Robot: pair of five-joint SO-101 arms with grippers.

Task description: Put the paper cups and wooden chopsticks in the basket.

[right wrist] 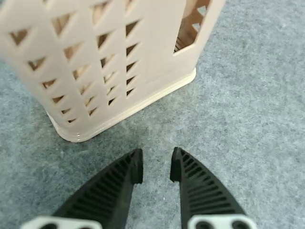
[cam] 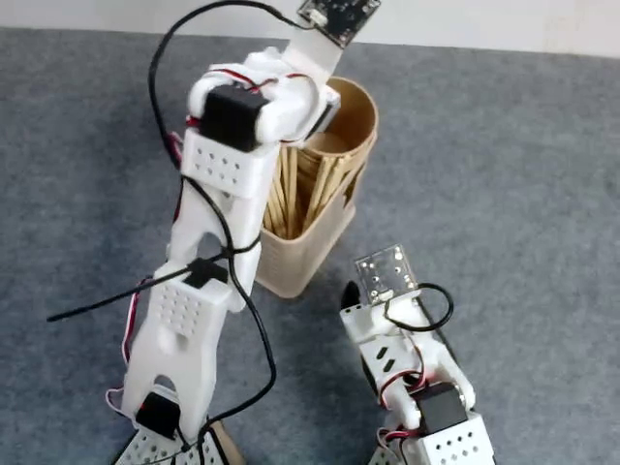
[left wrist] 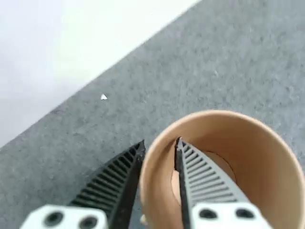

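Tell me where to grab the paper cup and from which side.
Pinch the paper cup by its thin rim wall from above, one finger inside, one outside. It is upright with its mouth open, so the rim is free; the left gripper has its parted fingers on either side of it.

Left arm (cam: pixel 208 242) is stretching from the lower left of the high view up to the upper centre, with the wrist bending downward. Left gripper (left wrist: pixel 159 148) is part open around the wall of a paper cup (left wrist: pixel 257 143), one finger inside and one outside. Right arm (cam: pixel 407 368) is sitting folded low in the lower right, pointing toward frame centre. Right gripper (right wrist: pixel 156 164) is holding its jaws slightly parted.
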